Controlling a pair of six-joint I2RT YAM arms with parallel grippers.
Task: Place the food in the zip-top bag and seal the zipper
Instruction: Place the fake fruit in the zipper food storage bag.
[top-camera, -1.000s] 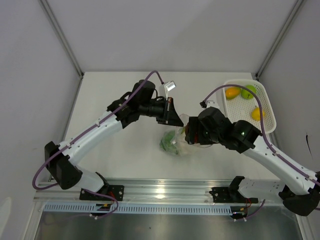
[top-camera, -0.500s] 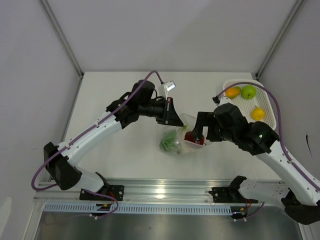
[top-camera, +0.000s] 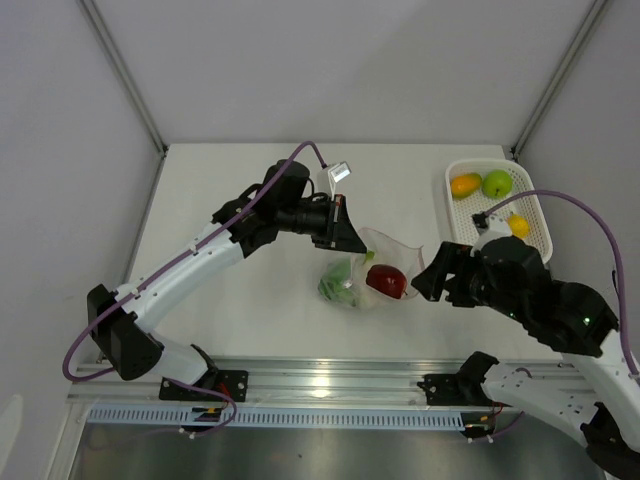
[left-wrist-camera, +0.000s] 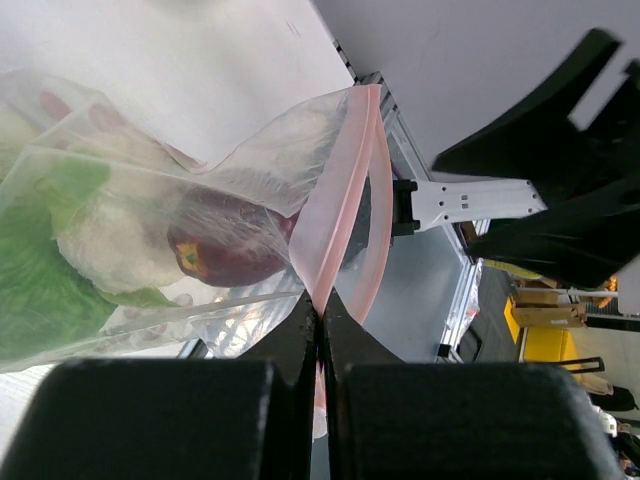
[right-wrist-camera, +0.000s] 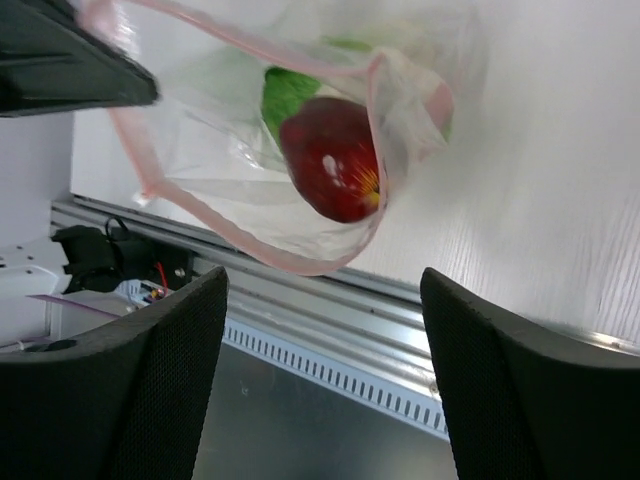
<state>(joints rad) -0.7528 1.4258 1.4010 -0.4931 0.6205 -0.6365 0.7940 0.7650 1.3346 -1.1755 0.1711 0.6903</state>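
The clear zip-top bag (top-camera: 385, 262) hangs open above the table's middle. My left gripper (top-camera: 345, 228) is shut on its pink zipper strip (left-wrist-camera: 335, 215) and holds the mouth up. Inside lie the green-white cabbage (top-camera: 340, 283) and a red apple (top-camera: 387, 281); both also show in the left wrist view, the apple (left-wrist-camera: 225, 250) beside the cabbage (left-wrist-camera: 60, 270). The right wrist view looks into the open mouth at the red apple (right-wrist-camera: 333, 172). My right gripper (top-camera: 428, 280) is open and empty, just right of the bag. An orange fruit (top-camera: 464, 185), a green apple (top-camera: 497, 183) and a yellow fruit (top-camera: 518, 226) lie in the basket.
The white mesh basket (top-camera: 540, 235) stands at the back right corner. A small white tag (top-camera: 340, 172) sits by the left arm's cable. The metal rail (top-camera: 330, 380) runs along the near edge.
My right gripper has let go of the red apple, which now lies in the bag, and has pulled back to the right, away from the bag's mouth. The left gripper has held still.
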